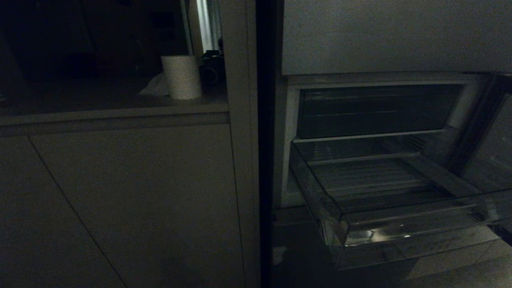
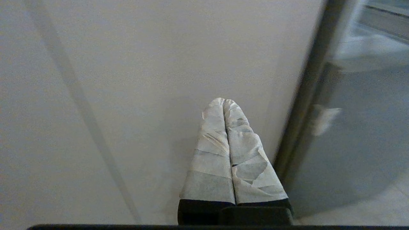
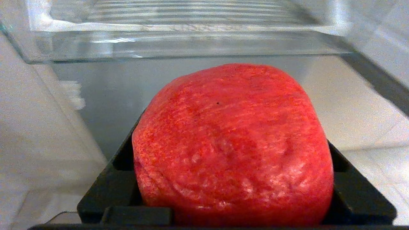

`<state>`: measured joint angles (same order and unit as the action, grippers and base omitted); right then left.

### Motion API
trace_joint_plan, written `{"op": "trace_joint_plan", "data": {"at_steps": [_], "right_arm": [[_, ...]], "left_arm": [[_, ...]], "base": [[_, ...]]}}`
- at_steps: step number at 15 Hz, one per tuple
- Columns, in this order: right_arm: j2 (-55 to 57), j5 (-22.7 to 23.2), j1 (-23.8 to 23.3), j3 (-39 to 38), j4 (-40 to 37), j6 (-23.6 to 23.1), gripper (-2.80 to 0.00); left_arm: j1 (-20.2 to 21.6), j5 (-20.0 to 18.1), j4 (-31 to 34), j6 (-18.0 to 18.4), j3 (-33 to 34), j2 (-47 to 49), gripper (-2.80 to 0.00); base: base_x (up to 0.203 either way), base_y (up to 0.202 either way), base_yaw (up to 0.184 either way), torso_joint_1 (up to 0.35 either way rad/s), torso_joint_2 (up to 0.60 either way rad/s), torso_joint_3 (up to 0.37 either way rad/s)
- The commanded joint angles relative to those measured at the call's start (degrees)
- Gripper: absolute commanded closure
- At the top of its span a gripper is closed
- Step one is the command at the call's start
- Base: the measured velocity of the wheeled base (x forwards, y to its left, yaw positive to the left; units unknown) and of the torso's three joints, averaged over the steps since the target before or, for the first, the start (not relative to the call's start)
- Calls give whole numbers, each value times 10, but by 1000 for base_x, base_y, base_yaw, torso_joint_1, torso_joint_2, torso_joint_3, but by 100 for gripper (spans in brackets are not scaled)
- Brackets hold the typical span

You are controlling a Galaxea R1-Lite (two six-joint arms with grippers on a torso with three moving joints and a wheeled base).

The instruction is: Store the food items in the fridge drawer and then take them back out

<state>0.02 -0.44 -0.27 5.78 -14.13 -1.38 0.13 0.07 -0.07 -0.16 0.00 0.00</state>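
In the head view, the fridge (image 1: 396, 36) stood dark, its clear fridge drawer (image 1: 400, 236) pulled out and bare inside, as far as the dim light showed. A white paper roll (image 1: 182, 77) sat on the bench (image 1: 80, 100) above pale cabinets (image 1: 120, 200).

In the left wrist view, the left gripper (image 2: 225, 102) hung by a pale panel (image 2: 143, 64), its taped fingers (image 2: 211, 153) pressed together and holding nothing.

In the right wrist view, the right gripper (image 3: 233, 166) held a red, dimpled, roundish food item (image 3: 233, 143) between its fingers, which the item hid, below and in front of the drawer's front lip.
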Motion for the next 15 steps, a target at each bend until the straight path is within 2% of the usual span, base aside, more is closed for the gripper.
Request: {"op": "trace_joint_plan", "data": {"at_steps": [1, 15], "right_arm": [[-1, 1, 0, 0, -2, 0, 0], [-1, 1, 0, 0, -2, 2, 0]], "left_arm": [[0, 0, 0, 0, 0, 0, 0], [0, 0, 0, 0, 0, 0, 0]], "base": [[2, 7, -155, 2, 6, 7], [0, 9, -175, 2, 2, 4]]}}
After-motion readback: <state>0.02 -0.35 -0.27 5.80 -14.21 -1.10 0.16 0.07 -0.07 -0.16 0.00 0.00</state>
